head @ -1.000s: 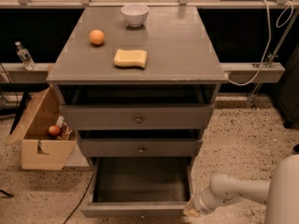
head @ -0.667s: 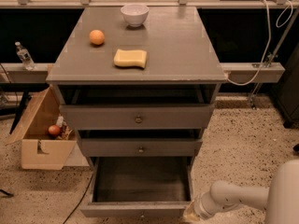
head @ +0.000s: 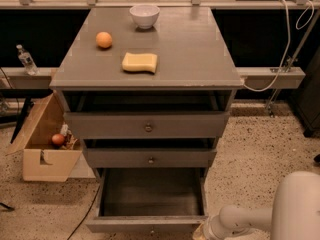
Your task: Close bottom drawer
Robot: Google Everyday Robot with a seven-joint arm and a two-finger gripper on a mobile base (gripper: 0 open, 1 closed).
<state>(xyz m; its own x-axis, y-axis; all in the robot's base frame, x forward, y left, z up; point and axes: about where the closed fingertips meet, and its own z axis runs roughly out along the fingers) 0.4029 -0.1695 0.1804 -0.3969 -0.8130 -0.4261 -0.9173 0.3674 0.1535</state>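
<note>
Grey wooden cabinet (head: 150, 81), three drawers. Item in hand: bottom drawer (head: 150, 196), lowest of the three, pulled far out toward me over the speckled floor.

Gripper (head: 201, 232): low at the bottom edge of the view, at or just beside the right front corner of the bottom drawer, on a pale arm (head: 245, 218) coming in from the right. It is cut off by the edge of the view, and it is closed; I cannot tell whether it touches the front.

Hazards, as I judge them:
- An off-centre push. Force at the right corner rather than the middle could skew the drawer so it binds partway in.
- Slipping off. The gripper could slide round the corner and run along the drawer's right side instead of driving the front.
- Poor sight. Contact happens at the very edge of the view, so I would notice a miss late.
- A hard shove could jolt the cabinet; the orange (head: 104, 39) on top may roll, and the bowl (head: 144, 15) and sponge (head: 140, 62) may shift.

Description of the bottom drawer: thin grey front, just above the bottom edge of the view, knob not clearly seen; dark, bare interior; side walls running back under the middle drawer (head: 150, 158). The middle and top drawer (head: 147, 125) each show a dark gap above, so they sit slightly out. A cardboard box (head: 42, 151) stands on the floor to the left, apart from the drawer's path.
</note>
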